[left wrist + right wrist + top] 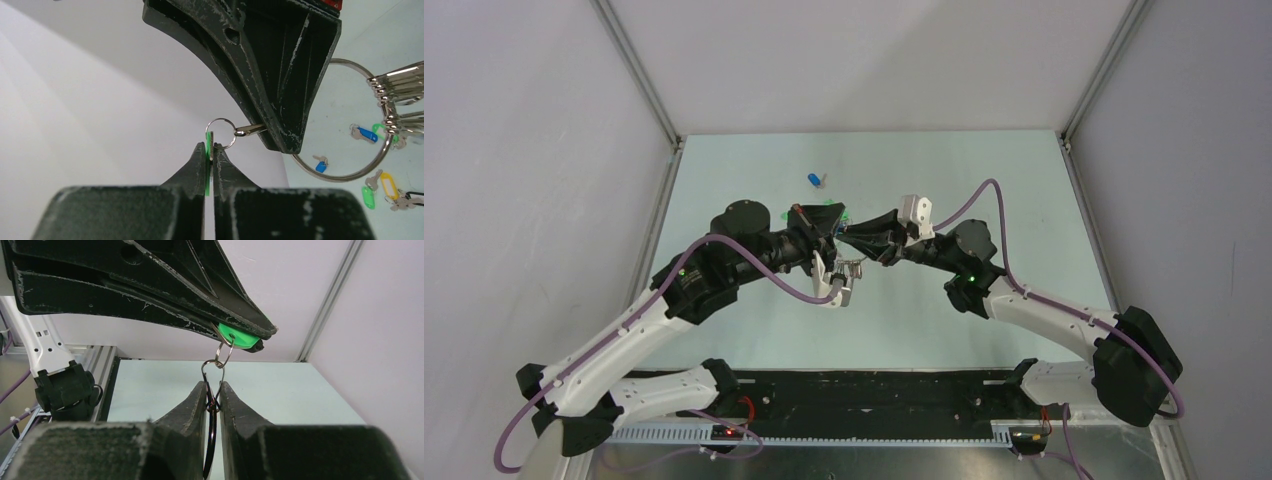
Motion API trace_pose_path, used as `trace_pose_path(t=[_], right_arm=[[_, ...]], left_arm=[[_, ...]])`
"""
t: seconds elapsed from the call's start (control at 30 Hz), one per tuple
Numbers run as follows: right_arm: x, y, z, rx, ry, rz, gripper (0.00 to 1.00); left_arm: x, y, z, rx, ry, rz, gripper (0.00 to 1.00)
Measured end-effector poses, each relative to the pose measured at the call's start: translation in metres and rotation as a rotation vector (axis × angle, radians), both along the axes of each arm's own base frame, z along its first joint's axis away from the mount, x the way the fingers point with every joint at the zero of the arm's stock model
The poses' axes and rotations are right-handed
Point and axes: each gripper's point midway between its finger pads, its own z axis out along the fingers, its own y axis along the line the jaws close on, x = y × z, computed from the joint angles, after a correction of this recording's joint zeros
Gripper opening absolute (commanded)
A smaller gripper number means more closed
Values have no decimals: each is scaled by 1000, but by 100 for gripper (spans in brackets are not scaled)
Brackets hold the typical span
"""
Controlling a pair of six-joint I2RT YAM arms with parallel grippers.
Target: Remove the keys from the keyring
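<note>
**A:** What does the overhead view show?

**B:** The two arms meet above the middle of the pale tabletop (984, 180). The left gripper (834, 232) and right gripper (856, 240) sit tip to tip. Plain silver keys (850, 272) dangle just beneath them. A blue-capped key (815, 180) lies well apart on the tabletop, toward the far side.

**A:** And the left wrist camera?

**B:** The left gripper is pinched closed on the flat cap of the green-capped key (207, 150). A small ring (221, 133) links that key toward the right gripper's dark finger. Behind them the keyring (345, 178) hangs off the tabletop, with silver keys bunched at its upper right.

**A:** The right wrist camera?

**B:** The right gripper is closing on the keyring's thin wire, seen edge-on.

**A:** How will it handle?

**B:** Probably light, stiff and slippery. Bare wire offers little to grip, and the split coil should spring closed again. The flat plastic cap looks like the surer hold. The keyring is best held close to whichever key is being worked off.
</note>
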Motion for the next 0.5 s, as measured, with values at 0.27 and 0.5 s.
trace_pose_path(t=[0.27, 0.5], right_arm=[[-1, 0, 1, 3, -3, 2, 14], [1, -1, 1, 9, 22, -3, 0]], left_arm=[[0, 0, 0, 0, 0, 0, 0], [0, 0, 0, -1, -1, 1, 0]])
